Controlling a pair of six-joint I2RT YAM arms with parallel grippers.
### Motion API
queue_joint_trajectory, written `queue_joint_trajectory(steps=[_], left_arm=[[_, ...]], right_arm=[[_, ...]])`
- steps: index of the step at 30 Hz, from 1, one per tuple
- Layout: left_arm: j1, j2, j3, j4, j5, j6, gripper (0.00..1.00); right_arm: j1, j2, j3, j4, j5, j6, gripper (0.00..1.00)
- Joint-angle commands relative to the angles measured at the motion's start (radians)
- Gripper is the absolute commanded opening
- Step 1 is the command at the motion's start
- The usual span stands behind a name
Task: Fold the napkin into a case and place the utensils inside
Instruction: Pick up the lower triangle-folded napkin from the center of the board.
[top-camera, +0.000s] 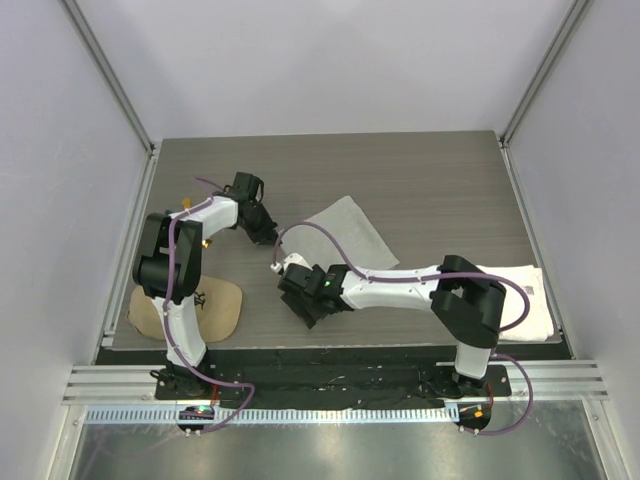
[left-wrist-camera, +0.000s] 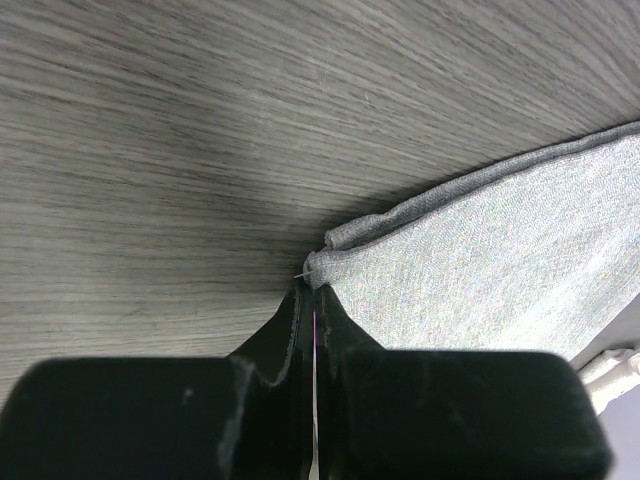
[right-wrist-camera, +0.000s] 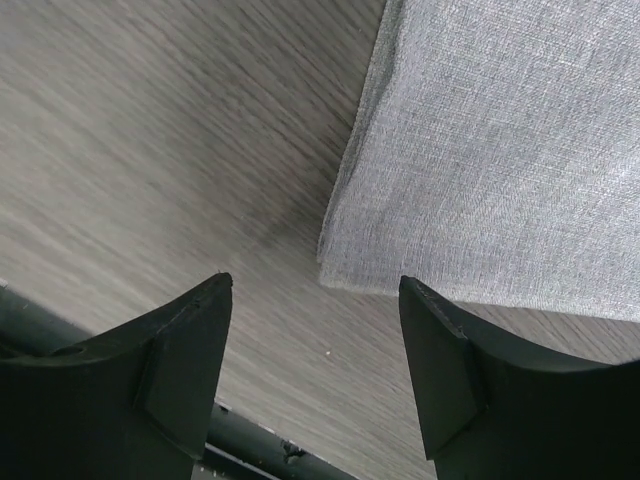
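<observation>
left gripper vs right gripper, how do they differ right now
The left gripper is shut; the right gripper stands wide open. The left gripper pinches a corner of the napkin; the right gripper holds nothing, with a napkin corner just ahead of its open jaws. Both are black and sit low over the table at the napkin's edge.

Left arm (top-camera: 172, 262): rises from its base, elbow sharply bent, forearm reaching forward and to the right, wrist pitched down.
Left gripper (left-wrist-camera: 312, 288): jaws pressed together with no gap between them. The corner of the napkin (left-wrist-camera: 480, 250) is nipped at the very tips.
Right arm (top-camera: 400, 285): upper link short and upright, forearm stretched low and leftward, wrist tipped down.
Right gripper (right-wrist-camera: 315, 290): jaws wide apart, nothing between them.
</observation>
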Motion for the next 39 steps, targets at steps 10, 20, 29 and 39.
queue_joint_trajectory(steps=[10,20,29,39], left_arm=[[-0.007,-0.004,-0.020,0.014,-0.034,0.015,0.00],[-0.007,-0.004,-0.017,0.008,-0.037,0.012,0.00],[-0.008,-0.012,-0.026,0.023,-0.037,0.009,0.00],[-0.007,-0.052,-0.029,0.004,-0.040,-0.004,0.00]], right_arm=[[0.043,0.077,0.071,-0.041,0.189,0.024,0.52],[0.044,0.072,0.051,-0.051,0.196,-0.014,0.50],[0.047,0.088,0.051,-0.011,0.164,-0.028,0.50],[0.047,0.108,0.042,0.010,0.193,-0.049,0.23]])
